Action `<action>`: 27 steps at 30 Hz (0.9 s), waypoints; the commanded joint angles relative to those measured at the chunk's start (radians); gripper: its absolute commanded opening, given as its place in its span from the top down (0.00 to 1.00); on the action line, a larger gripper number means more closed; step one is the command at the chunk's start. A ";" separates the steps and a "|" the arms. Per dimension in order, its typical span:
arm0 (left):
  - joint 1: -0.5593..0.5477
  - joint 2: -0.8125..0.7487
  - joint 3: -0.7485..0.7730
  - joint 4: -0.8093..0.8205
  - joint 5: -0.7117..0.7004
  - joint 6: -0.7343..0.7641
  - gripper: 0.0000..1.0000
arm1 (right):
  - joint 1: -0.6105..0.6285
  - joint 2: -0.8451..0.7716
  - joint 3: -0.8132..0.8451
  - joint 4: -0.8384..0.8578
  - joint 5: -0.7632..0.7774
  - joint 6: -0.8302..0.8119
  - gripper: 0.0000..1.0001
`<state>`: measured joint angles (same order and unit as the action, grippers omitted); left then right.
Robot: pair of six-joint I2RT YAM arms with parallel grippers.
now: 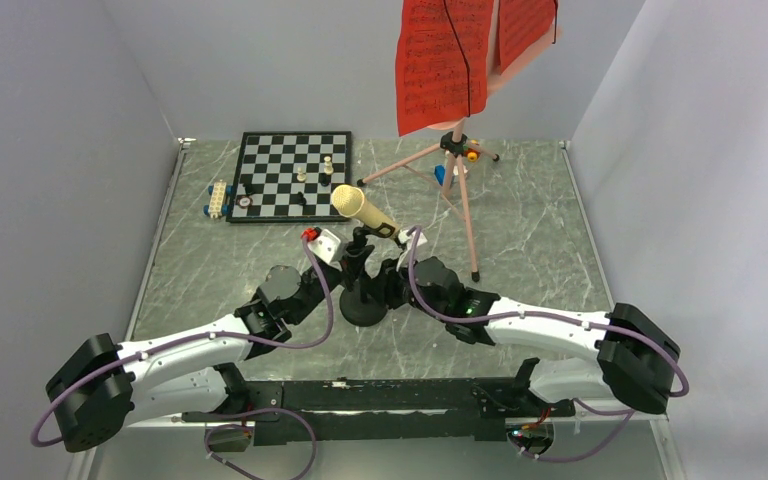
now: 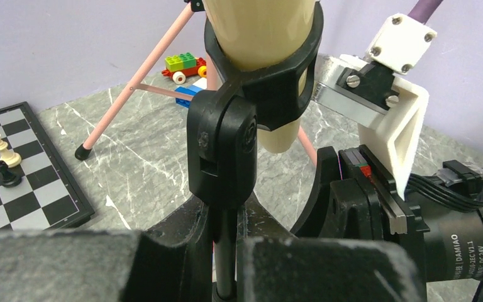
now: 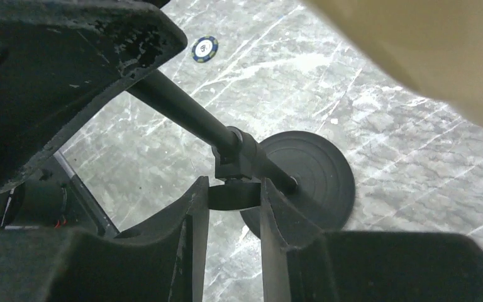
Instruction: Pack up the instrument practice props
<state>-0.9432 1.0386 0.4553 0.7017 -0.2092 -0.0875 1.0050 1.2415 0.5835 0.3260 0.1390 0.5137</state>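
Clamps the left gripper (image 2: 225, 277) on the pole of the mic stand (image 2: 221, 157), below the clip with the cream mic (image 2: 261, 31). Pinches with the right gripper (image 3: 234, 211) the small knob (image 3: 229, 195) on the pole collar, above the round base (image 3: 317, 170). Stands in the middle of the table (image 1: 530, 240), base on it. Behind it, to the right, shows the music stand (image 1: 452, 143) with red pages (image 1: 440, 65); to the left, the chessboard (image 1: 295, 175).
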 commanded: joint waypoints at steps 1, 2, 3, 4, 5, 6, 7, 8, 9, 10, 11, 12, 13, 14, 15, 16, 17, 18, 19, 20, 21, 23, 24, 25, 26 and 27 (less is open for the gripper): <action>-0.005 0.009 -0.002 -0.045 -0.006 -0.026 1.00 | -0.025 0.002 0.053 -0.177 0.092 -0.053 0.87; -0.005 0.005 -0.003 -0.044 -0.009 -0.025 1.00 | -0.048 -0.017 0.048 -0.167 0.000 -0.019 0.73; -0.005 0.001 -0.005 -0.046 -0.010 -0.022 1.00 | -0.073 -0.031 0.038 -0.149 -0.073 0.015 0.61; -0.005 -0.002 -0.005 -0.047 -0.011 -0.019 1.00 | -0.097 -0.044 0.027 -0.128 -0.138 0.054 0.50; -0.005 -0.005 -0.006 -0.047 -0.010 -0.016 1.00 | -0.117 -0.057 0.013 -0.102 -0.200 0.090 0.40; -0.005 -0.007 -0.006 -0.048 -0.009 -0.014 1.00 | -0.136 -0.068 0.001 -0.074 -0.246 0.122 0.35; -0.005 -0.007 -0.006 -0.049 -0.009 -0.011 1.00 | -0.157 -0.071 -0.007 -0.054 -0.294 0.163 0.32; -0.005 -0.009 -0.005 -0.049 -0.009 -0.010 1.00 | -0.170 -0.069 -0.006 -0.040 -0.341 0.179 0.30; -0.006 -0.011 -0.006 -0.048 -0.009 -0.009 1.00 | -0.182 -0.062 -0.001 -0.029 -0.384 0.203 0.28; -0.006 -0.010 -0.005 -0.047 -0.010 -0.009 1.00 | -0.192 -0.052 0.007 -0.022 -0.426 0.229 0.27; -0.007 -0.010 -0.005 -0.045 -0.010 -0.009 1.00 | -0.200 -0.041 0.014 -0.015 -0.464 0.248 0.27; -0.008 -0.008 -0.006 -0.043 -0.010 -0.009 1.00 | -0.209 -0.030 0.020 -0.001 -0.505 0.270 0.26; -0.009 -0.008 -0.004 -0.042 -0.011 -0.009 1.00 | -0.217 -0.018 0.027 0.016 -0.541 0.290 0.26; -0.010 -0.006 -0.003 -0.041 -0.014 -0.008 1.00 | -0.224 -0.004 0.032 0.019 -0.572 0.309 0.27; -0.012 -0.005 -0.002 -0.039 -0.014 -0.008 1.00 | -0.229 0.010 0.042 0.023 -0.597 0.327 0.27; -0.014 -0.004 -0.001 -0.038 -0.015 -0.008 1.00 | -0.233 0.019 0.040 0.038 -0.617 0.341 0.28; -0.015 -0.001 0.001 -0.038 -0.015 -0.008 1.00 | -0.236 0.028 0.036 0.050 -0.626 0.357 0.29; -0.017 0.001 0.003 -0.037 -0.016 -0.008 1.00 | -0.240 0.033 0.033 0.058 -0.632 0.368 0.31; -0.018 0.003 0.005 -0.037 -0.016 -0.008 1.00 | -0.243 0.037 0.031 0.065 -0.633 0.376 0.33; -0.021 0.004 0.007 -0.038 -0.016 -0.008 1.00 | -0.246 0.040 0.025 0.068 -0.631 0.382 0.35; -0.023 0.006 0.008 -0.037 -0.017 -0.008 1.00 | -0.250 0.040 0.020 0.069 -0.626 0.385 0.38; -0.029 0.009 0.011 -0.039 -0.019 -0.006 1.00 | -0.263 0.040 -0.001 0.089 -0.613 0.403 0.42; -0.031 0.009 0.012 -0.040 -0.019 -0.006 1.00 | -0.273 0.039 -0.019 0.111 -0.606 0.422 0.44; -0.033 0.009 0.011 -0.040 -0.021 -0.006 1.00 | -0.288 0.040 -0.037 0.146 -0.607 0.445 0.45; -0.036 0.009 0.010 -0.038 -0.025 -0.006 1.00 | -0.299 0.044 -0.052 0.179 -0.610 0.465 0.48; -0.038 0.008 0.007 -0.036 -0.027 -0.007 1.00 | -0.306 0.049 -0.060 0.205 -0.615 0.482 0.49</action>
<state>-0.9619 1.0370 0.4553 0.7006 -0.2321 -0.0841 0.7349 1.2858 0.5648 0.3805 -0.4526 0.9012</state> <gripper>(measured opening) 0.139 0.538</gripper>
